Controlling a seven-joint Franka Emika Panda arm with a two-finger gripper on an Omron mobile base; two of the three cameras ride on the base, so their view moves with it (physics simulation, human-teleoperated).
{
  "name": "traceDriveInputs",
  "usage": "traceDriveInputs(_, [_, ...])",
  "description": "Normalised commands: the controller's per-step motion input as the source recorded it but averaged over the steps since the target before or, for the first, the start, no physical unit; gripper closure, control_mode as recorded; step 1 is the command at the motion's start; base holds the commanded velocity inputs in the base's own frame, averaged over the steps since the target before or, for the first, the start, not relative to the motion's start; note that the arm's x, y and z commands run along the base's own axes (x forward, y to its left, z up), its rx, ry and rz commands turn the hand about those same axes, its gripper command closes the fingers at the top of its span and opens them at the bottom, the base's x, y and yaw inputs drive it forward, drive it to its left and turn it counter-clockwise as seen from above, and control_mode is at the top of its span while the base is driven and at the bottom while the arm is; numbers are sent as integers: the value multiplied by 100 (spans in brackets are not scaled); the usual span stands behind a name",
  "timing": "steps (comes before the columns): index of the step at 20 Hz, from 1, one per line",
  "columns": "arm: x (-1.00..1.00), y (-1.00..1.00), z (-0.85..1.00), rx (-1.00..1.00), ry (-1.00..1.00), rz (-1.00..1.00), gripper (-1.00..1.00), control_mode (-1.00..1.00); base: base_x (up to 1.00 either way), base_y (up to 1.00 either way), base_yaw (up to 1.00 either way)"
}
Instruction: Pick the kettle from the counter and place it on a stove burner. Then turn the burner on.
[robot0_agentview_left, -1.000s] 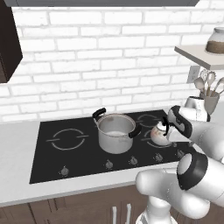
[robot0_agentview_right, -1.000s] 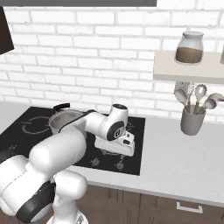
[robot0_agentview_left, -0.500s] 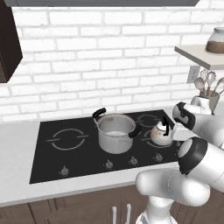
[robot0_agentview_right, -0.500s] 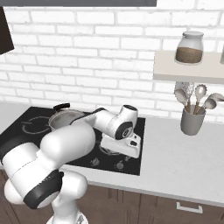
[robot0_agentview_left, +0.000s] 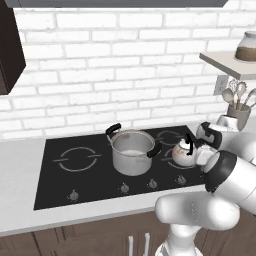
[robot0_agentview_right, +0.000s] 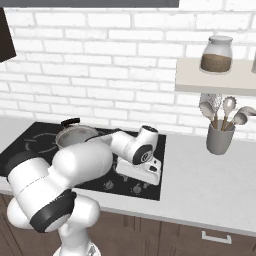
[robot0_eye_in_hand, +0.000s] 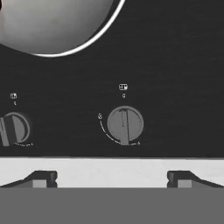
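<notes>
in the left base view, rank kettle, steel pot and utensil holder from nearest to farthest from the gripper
1. kettle, on the cooktop's right side, right beside the gripper.
2. utensil holder, behind it by the wall.
3. steel pot, mid-cooktop, to the left.

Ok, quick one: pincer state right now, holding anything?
Pincer: open, holding nothing, fingertips wide apart over the front edge of the cooktop, lined up with a burner knob. The kettle sits free on the cooktop.
</notes>
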Motion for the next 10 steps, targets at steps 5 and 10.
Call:
traceDriveInputs(5, [0, 0, -26, 0, 0, 0, -100, -100, 0, 0, 0])
traceDriveInputs(10, [5, 0, -8, 0, 0, 0, -100, -100, 0, 0, 0])
